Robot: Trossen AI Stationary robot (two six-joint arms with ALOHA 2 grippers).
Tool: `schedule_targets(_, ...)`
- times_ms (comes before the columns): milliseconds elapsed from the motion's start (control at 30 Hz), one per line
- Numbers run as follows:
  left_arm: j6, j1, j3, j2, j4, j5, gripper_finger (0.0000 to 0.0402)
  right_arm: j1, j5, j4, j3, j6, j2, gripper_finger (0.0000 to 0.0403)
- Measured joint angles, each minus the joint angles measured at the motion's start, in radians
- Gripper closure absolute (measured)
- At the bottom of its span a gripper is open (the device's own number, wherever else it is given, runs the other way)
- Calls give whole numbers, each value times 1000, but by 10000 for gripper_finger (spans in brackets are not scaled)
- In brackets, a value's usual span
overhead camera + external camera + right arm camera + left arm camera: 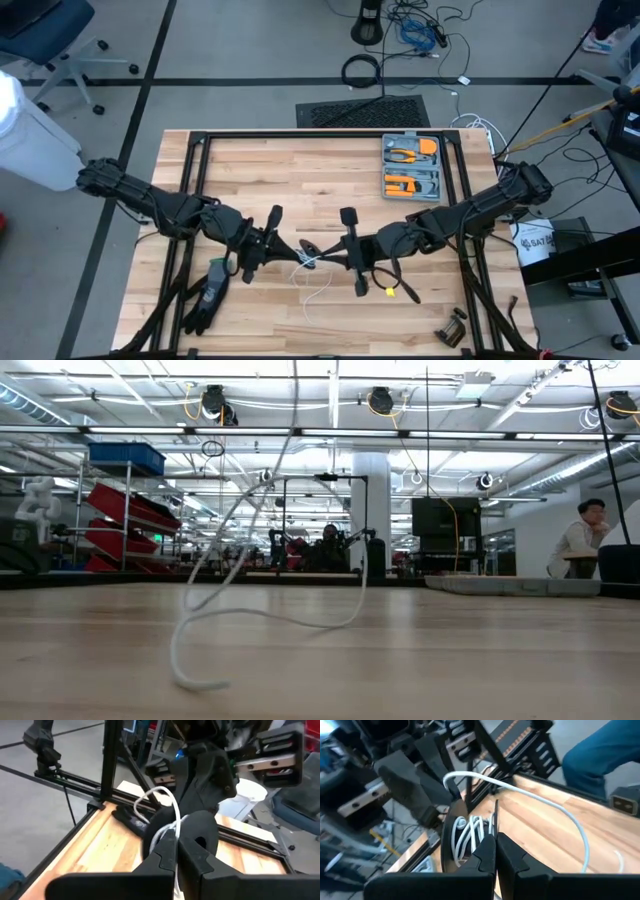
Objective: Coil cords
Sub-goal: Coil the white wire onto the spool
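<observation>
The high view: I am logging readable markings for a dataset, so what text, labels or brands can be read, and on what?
"SAT": partial dark print on the white bag beside the table's right edge; the rest is cut off.
Orange tool case: no readable print.
The other views show no legible text.

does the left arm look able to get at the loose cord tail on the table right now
Probably not yet: the left gripper is shut on the cord bundle, as is the right gripper. The tail lies unobstructed just below them.
</observation>
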Motion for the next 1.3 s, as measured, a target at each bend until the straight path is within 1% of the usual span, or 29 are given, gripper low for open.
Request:
schedule_targets(200, -26, 1, 4, -8, 7, -68, 401, 48, 43, -16, -1, 1, -34, 403)
schedule_targets(400, -26, -5, 4, -15, 44, -75, 401, 75, 118, -23, -1, 8, -35, 403)
schedule_targets(533, -26, -5, 4, -14, 90, -79, 401, 85, 176, -59, -1, 26, -33, 403)
schedule_targets(767, -26, -5, 4, -13, 139, -123, 401, 84, 238, -109, -1, 69, -33, 403)
schedule_targets(933, -26, -6, 3, -13, 185, -161, 401, 85, 305, -183, -1, 108, -29, 403)
schedule_targets(1033, -26, -12, 4, -13, 213, -165, 401, 81, 328, -248, -1, 151, -29, 403)
schedule_targets(1133, -25, -29, 3, -13, 236, -166, 401, 77, 385, -316, -1, 181, -29, 403)
schedule_targets(1200, -25, -43, 3, -21, 233, -169, 401, 78, 404, -348, -1, 196, -29, 403)
schedule_targets(1300, -25, -63, 3, -43, 207, -211, 401, 87, 410, -384, -1, 214, -33, 403)
